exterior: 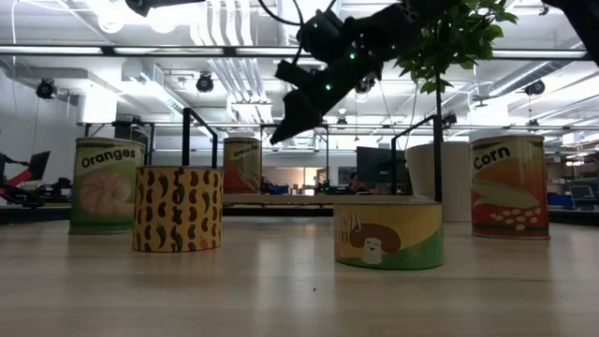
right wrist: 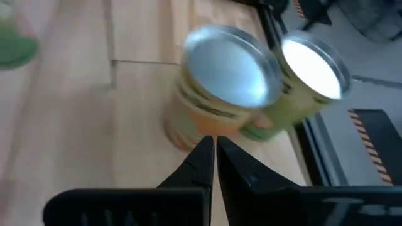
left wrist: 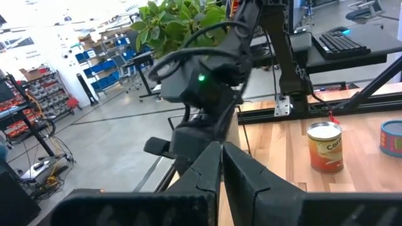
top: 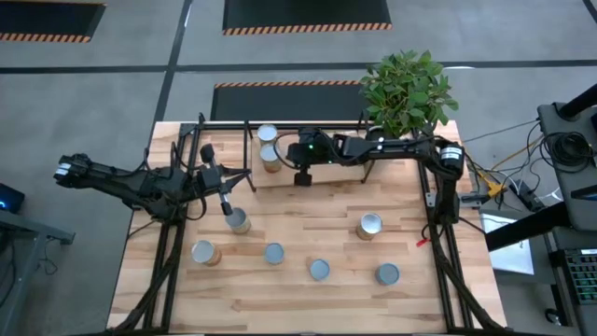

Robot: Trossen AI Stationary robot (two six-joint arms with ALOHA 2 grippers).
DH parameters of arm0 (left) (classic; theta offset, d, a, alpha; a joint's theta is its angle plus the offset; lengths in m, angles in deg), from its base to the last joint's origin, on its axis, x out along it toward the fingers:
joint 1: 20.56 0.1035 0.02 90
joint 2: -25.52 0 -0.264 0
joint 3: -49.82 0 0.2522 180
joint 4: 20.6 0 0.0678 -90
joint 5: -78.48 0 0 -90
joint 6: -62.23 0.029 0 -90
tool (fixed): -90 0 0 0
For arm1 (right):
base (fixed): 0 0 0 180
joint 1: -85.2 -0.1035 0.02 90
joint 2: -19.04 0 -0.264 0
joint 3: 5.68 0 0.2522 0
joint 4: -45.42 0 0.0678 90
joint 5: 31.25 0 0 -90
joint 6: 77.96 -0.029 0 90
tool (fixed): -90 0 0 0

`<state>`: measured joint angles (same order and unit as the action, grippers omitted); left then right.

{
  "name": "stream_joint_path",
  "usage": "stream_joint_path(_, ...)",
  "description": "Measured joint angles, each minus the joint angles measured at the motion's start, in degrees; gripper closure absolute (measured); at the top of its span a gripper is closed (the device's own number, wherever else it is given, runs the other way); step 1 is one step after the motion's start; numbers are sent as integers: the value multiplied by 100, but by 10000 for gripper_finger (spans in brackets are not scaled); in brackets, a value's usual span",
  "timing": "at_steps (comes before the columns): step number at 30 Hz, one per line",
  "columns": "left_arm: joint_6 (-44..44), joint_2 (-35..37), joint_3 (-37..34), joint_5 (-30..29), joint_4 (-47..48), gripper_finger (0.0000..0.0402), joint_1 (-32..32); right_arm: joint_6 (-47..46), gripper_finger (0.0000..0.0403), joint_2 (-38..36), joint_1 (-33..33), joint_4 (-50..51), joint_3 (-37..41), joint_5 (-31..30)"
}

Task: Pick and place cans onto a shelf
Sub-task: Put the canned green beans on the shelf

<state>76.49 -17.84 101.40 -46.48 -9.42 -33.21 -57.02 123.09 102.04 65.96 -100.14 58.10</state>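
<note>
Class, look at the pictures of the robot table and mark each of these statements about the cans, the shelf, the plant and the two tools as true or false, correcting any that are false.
1. Two cans stand on the shelf. True.
2. The right tool grips a can. False: it is shut on nothing, hanging above the shelf beside the two cans.
3. Six cans stand on the table off the shelf. True.
4. The plant stands at the table's near left corner. False: it is at the far right corner.
5. The left tool is wide open. False: it is shut, near a can.
</note>
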Motion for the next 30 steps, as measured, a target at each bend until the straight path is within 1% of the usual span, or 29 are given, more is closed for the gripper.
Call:
stream_joint_path(3, 2, -2, 0, 0, 0, 402, -2, -67, 394, 131, 92, -136, 36, -19)
stream_joint_path(8, 2, -2, 0, -2, -3, 402, 0, -126, 394, 400, 129, -632, 56, 45)
stream_joint_path(12, 22, -2, 0, -1, -5, 402, -1, -97, 394, 450, 120, -933, 52, 85)
stream_joint_path(20, 22, -2, 0, 0, 0, 402, 0, -187, 394, 455, 115, -981, 52, 111)
stream_joint_path(30, 22, -2, -2, -1, -3, 402, 0, -187, 394, 461, 104, -1311, 52, 90)
